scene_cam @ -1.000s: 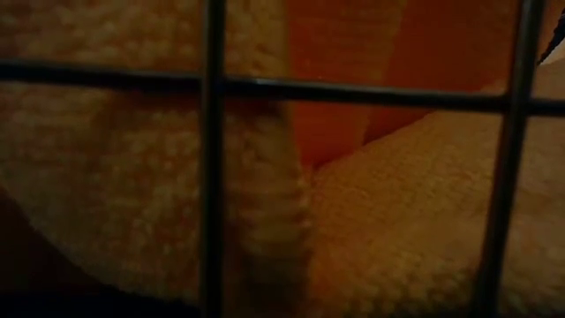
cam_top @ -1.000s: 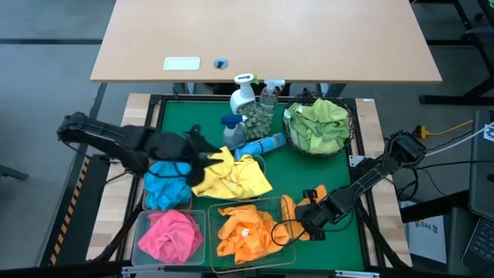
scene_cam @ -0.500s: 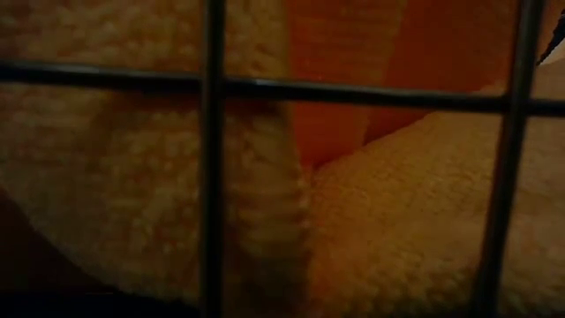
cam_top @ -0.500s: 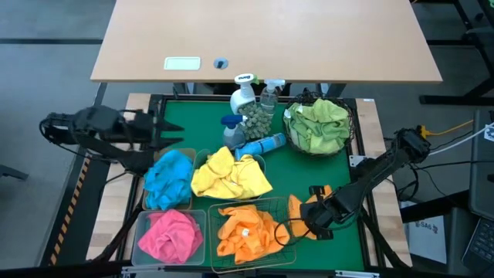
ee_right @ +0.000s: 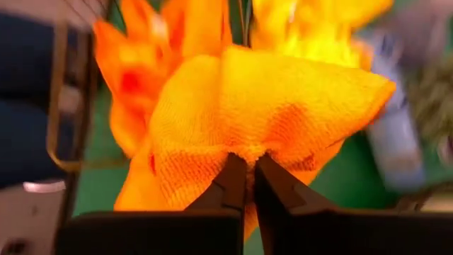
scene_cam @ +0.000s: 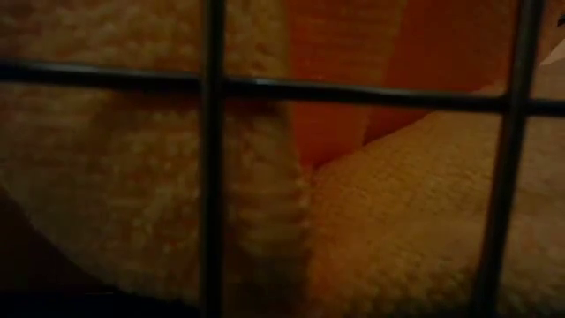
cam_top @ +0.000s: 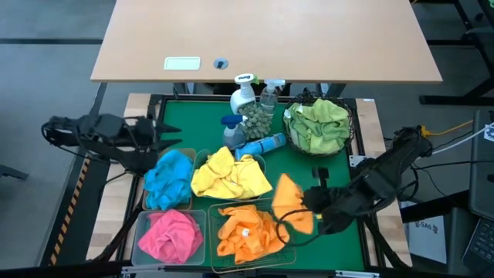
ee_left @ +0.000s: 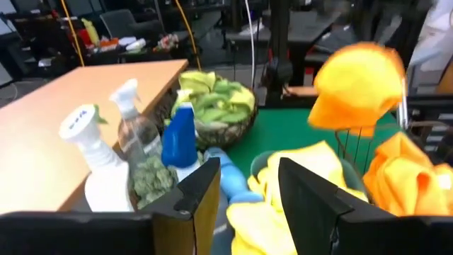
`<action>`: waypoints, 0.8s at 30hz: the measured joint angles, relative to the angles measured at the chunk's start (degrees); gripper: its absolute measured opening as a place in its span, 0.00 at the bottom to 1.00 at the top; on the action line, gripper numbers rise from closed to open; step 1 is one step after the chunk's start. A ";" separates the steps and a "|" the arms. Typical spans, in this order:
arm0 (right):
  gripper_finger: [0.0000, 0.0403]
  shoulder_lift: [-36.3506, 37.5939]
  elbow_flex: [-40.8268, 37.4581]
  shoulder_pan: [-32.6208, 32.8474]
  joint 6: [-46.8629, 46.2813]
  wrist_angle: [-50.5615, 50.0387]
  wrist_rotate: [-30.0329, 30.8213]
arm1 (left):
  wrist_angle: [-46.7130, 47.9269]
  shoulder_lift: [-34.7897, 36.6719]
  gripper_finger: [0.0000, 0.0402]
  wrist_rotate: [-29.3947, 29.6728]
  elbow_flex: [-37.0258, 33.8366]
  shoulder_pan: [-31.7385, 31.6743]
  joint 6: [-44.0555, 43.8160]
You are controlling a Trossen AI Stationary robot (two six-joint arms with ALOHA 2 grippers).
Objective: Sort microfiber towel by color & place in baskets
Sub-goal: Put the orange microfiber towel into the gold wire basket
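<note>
So the right gripper (cam_top: 312, 202) just hoisted the orange towel (cam_top: 292, 202) off the green mat; it now hangs beside the green wire basket (cam_top: 282, 232) of orange ones, probably headed in. Jaws pinched tight on a fold. Left gripper (cam_top: 158, 133) has pulled back, fingers apart, empty.

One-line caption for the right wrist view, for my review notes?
Right gripper pinches an orange towel between shut fingers, more orange towels behind.

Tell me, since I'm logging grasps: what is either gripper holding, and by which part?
The right gripper pinches an orange towel at a bunched fold. The left gripper holds nothing.
</note>
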State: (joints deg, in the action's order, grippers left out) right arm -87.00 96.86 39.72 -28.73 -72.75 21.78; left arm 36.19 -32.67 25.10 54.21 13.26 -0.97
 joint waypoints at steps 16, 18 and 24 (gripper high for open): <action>0.04 -2.33 5.93 -0.47 24.53 29.32 0.00 | -11.06 17.17 0.35 1.40 -21.04 0.00 0.22; 0.04 -3.42 5.94 -0.98 24.68 29.92 -0.61 | -11.77 20.05 0.35 1.39 -22.73 0.00 0.22; 0.04 -8.32 5.95 -5.17 24.65 29.84 -8.33 | -18.19 27.30 0.35 1.27 -28.76 0.00 0.26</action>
State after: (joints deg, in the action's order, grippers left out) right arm -95.32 102.80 34.55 -4.08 -42.91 13.45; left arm 18.00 -5.37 26.37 25.45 13.26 -0.71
